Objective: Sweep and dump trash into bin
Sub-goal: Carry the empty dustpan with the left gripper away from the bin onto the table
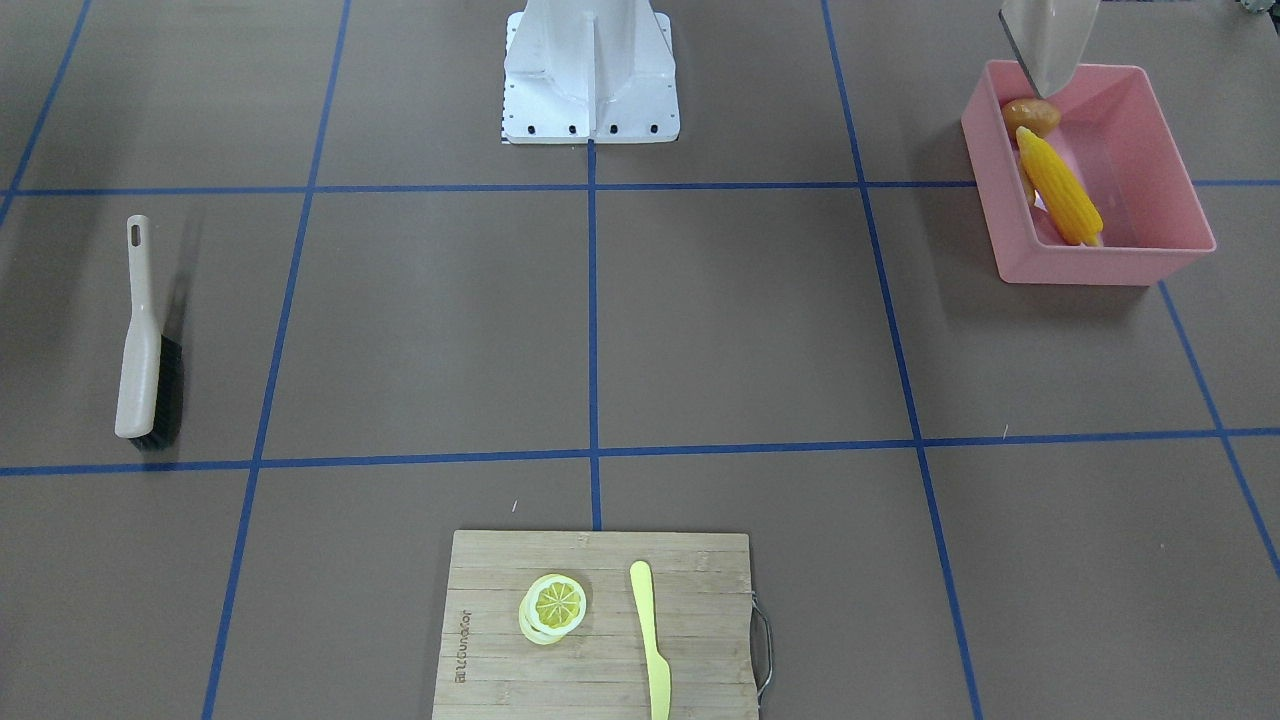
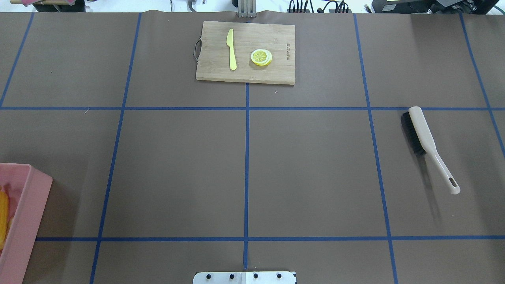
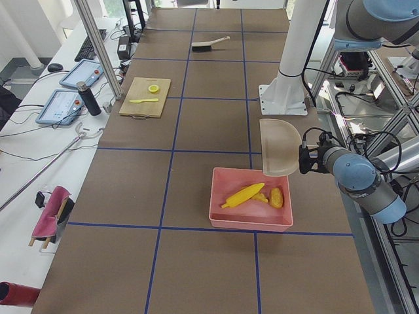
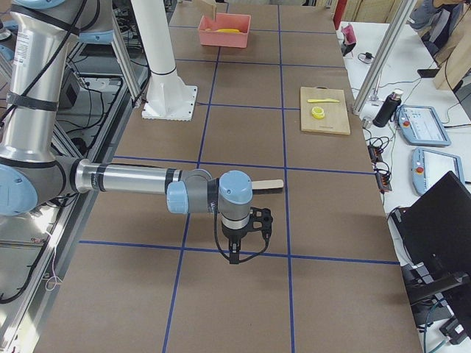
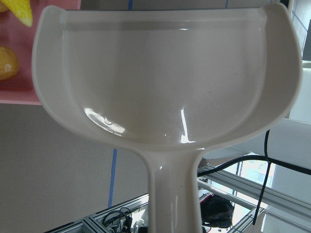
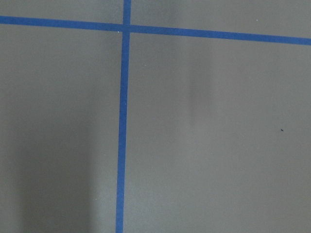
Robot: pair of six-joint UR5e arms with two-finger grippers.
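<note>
The pink bin (image 1: 1105, 268) stands on my left side of the table, cut off at the overhead view's left edge (image 2: 23, 221). Inside lie the yellow corn cob (image 1: 1060, 187), the tan-brown potato (image 1: 1032, 116) and the ginger root (image 3: 262, 196), which is partly under the corn. The beige dustpan (image 3: 280, 147) hangs tilted over the bin's robot-side rim, with no trash in its scoop (image 5: 165, 77). Its handle runs back to my left gripper (image 3: 306, 159); that gripper is closed on it. My right gripper (image 4: 234, 256) points down over bare table, and it is open and empty.
A beige hand brush (image 2: 428, 144) with black bristles lies on my right side. At the far middle, a wooden cutting board (image 2: 276, 39) carries a lemon slice (image 2: 261, 57) and a yellow-green knife (image 2: 231, 49). The white robot base (image 1: 590, 70) stands at the near edge.
</note>
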